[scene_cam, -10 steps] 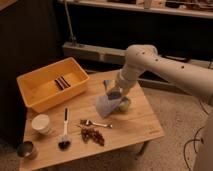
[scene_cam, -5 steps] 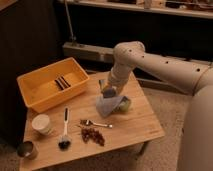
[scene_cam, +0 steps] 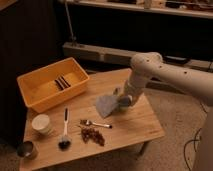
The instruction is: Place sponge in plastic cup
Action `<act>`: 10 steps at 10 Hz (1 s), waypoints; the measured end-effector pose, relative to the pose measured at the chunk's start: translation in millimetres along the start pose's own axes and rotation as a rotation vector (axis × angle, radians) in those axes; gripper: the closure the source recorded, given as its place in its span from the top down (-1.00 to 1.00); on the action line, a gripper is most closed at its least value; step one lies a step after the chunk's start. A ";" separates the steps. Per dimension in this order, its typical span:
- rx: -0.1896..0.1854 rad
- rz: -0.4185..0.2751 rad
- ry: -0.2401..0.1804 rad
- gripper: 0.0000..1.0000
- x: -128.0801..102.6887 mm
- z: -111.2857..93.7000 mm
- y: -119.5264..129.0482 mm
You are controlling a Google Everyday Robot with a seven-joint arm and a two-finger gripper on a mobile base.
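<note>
Well, at the worktop's [scene_cam: 136, 123] left stand the yellow bin [scene_cam: 59, 100], the white cup [scene_cam: 41, 122] and the dark metal cup [scene_cam: 26, 149]. Right of centre lies the blue-grey cloth [scene_cam: 105, 106], its right edge below the closed end effector [scene_cam: 122, 101]; whether the sponge is truly pinched is unclear. The plastic cup is partly visible under the gripper. A weak edge hold could drop the sponge, or the white cup might be mistaken for the target.

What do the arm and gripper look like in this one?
The arm is white, built of rounded tubular segments with a bulbous joint; no cables show. The gripper, darker grey, is over the middle of the table at the sponge.
</note>
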 end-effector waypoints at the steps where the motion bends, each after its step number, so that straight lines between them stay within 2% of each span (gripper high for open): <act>1: 0.020 0.053 0.013 -0.78 4.2 3.1 -23.3; 3: 0.070 0.137 0.036 -0.78 9.0 11.2 -52.8; 5: 0.110 0.181 0.058 -0.78 9.8 22.8 -65.4; 7: 0.138 0.196 0.083 -0.78 8.7 39.1 -62.5; 9: 0.146 0.200 0.087 -0.78 6.5 44.9 -61.4; 10: 0.150 0.188 0.083 -0.78 2.6 47.4 -53.1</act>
